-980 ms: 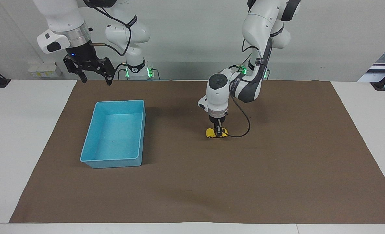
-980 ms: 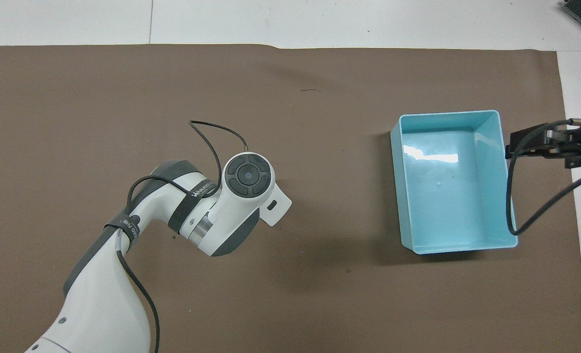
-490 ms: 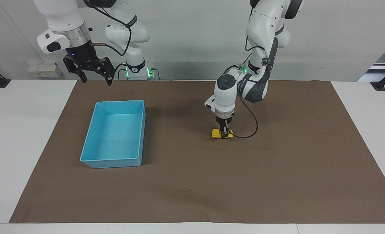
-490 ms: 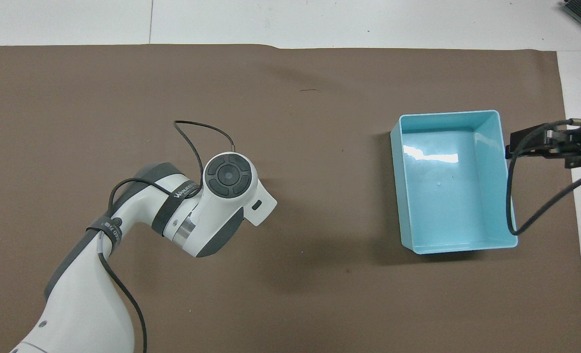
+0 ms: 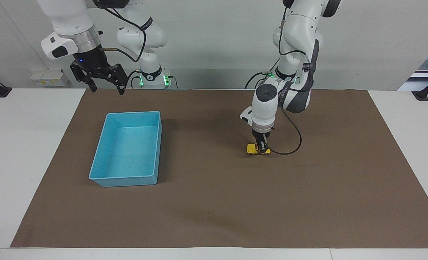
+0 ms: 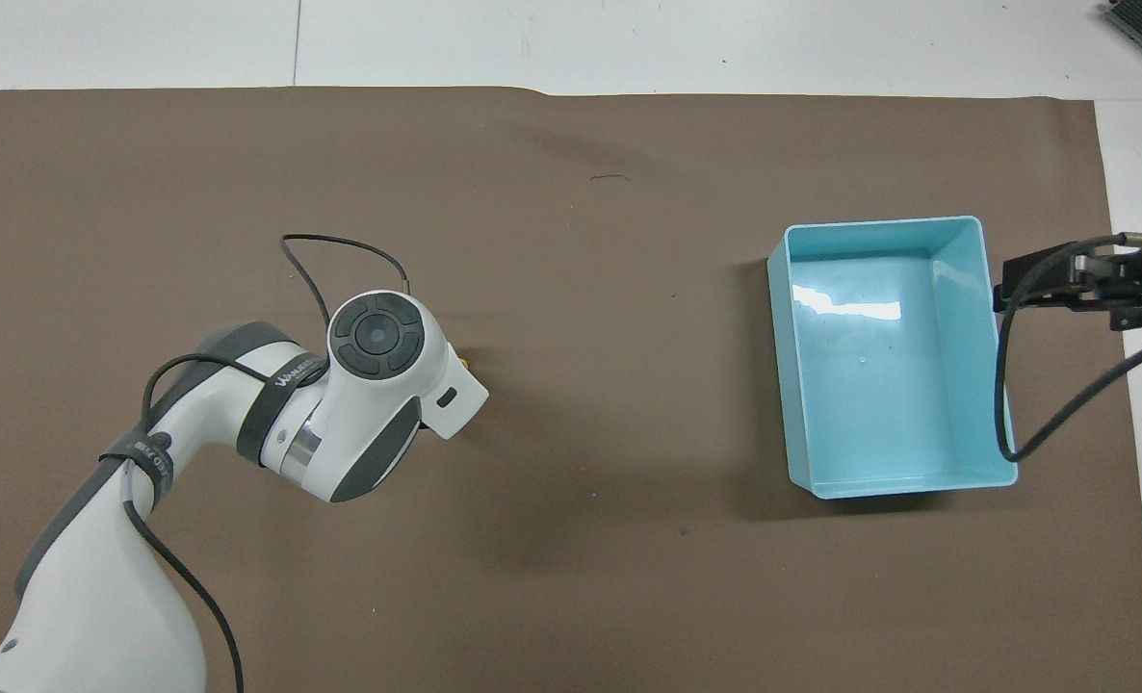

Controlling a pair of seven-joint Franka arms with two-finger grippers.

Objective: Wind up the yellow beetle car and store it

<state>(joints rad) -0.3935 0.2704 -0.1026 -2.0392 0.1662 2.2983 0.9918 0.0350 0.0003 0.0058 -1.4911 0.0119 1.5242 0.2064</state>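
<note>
A brown mat (image 5: 214, 202) covers most of a white table (image 5: 26, 151), seen from across it with 2 robot arms at the back. On the mat toward the right arm's end sits an empty blue tray (image 5: 127, 178). Toward the middle of the mat, well apart from the tray, the yellow beetle car (image 5: 258, 149) rests on its wheels. The left gripper (image 5: 261, 147) points straight down onto the car, its fingers clamped on the car's body as far as the view shows. From overhead the left arm's wrist hides nearly all of the car. Closest to the robots, the right gripper (image 5: 105, 86) hangs raised above the mat's edge near the tray, fingers spread apart, holding nothing.
</note>
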